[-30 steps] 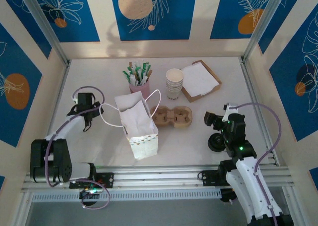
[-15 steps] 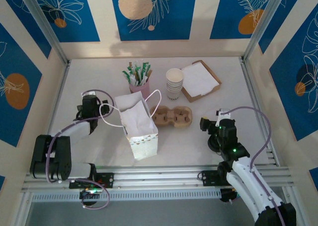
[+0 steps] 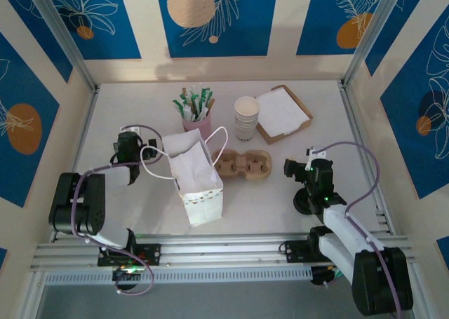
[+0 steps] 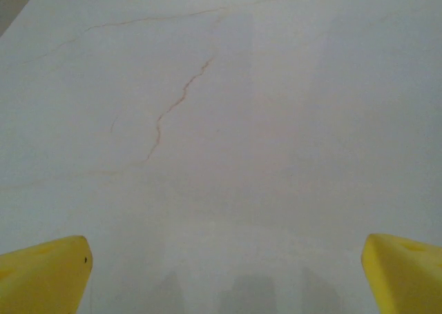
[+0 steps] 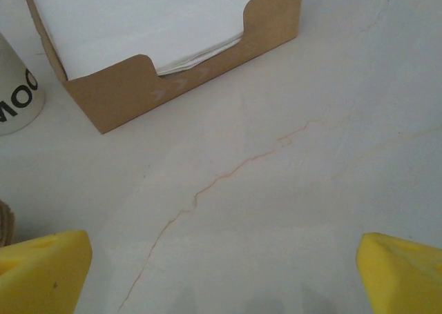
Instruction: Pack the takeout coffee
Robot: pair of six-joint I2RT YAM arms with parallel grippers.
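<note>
We see one white paper bag (image 3: 198,175) standing upright. Just right of it lies one cup carrier (image 3: 243,165). Behind it stand one cup stack (image 3: 246,117), one stirrer pot (image 3: 195,116) and one napkin box (image 3: 283,113). The left gripper (image 3: 128,142) and the right gripper (image 3: 295,170) flank the bag, both spread wide and empty.

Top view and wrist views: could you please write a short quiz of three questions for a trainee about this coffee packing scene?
1. True or false: the paper bag stands upright with its mouth open.
2. The cup carrier is: A) inside the bag; B) lying beside the bag; C) held by a gripper.
3. Fill in: the left gripper and the right gripper both have their jaws ___.
Key: 1 true; 2 B; 3 open.
</note>
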